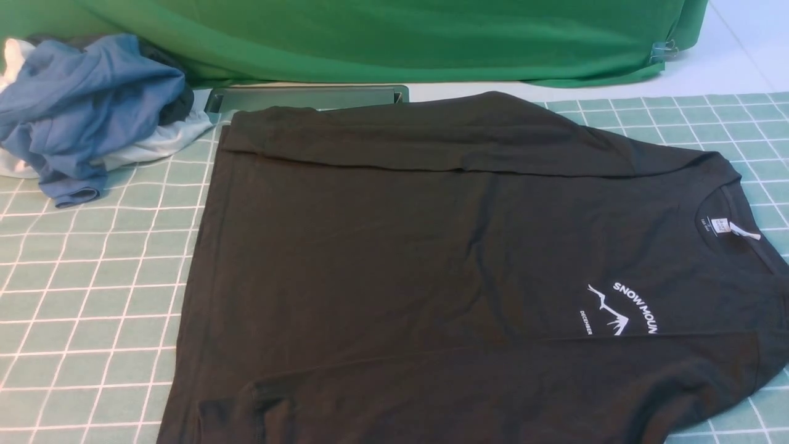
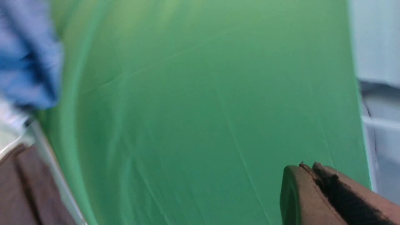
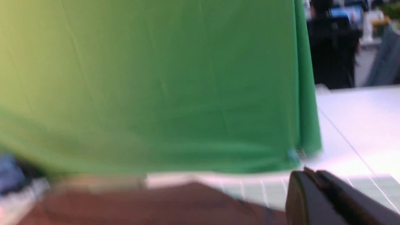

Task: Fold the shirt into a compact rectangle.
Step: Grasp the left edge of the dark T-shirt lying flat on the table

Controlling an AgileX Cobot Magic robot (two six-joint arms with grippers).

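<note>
Neither gripper shows in the front view. In the wrist views my left gripper (image 2: pixel 307 166) and right gripper (image 3: pixel 307 172) each have the jaws pressed together with nothing between them.

The shirt (image 1: pixel 431 265) lies flat across the middle of the frame on the checked mat (image 1: pixel 80 277), collar at the right, hem at the left. Its near fold (image 1: pixel 493 388) runs along the bottom and partly off the frame, so I cannot inspect that edge.

Risks, in my judgement:
- The knit looks soft. A pinch at hem or collar may catch the top layer only and drag the near fold or the far fold (image 1: pixel 431 139) open.
- An uneven lift would skew the rectangle.

Obstructions:
- At upper centre a flat grey tray (image 1: pixel 308 97) touches or lies under the shirt's far edge; I cannot tell which.
- At upper left a heap of blue and white garments (image 1: pixel 80 111) sits near the far hem corner and could snag.
- Beyond both, green cloth (image 1: pixel 394 37) fills the top of the frame.
</note>
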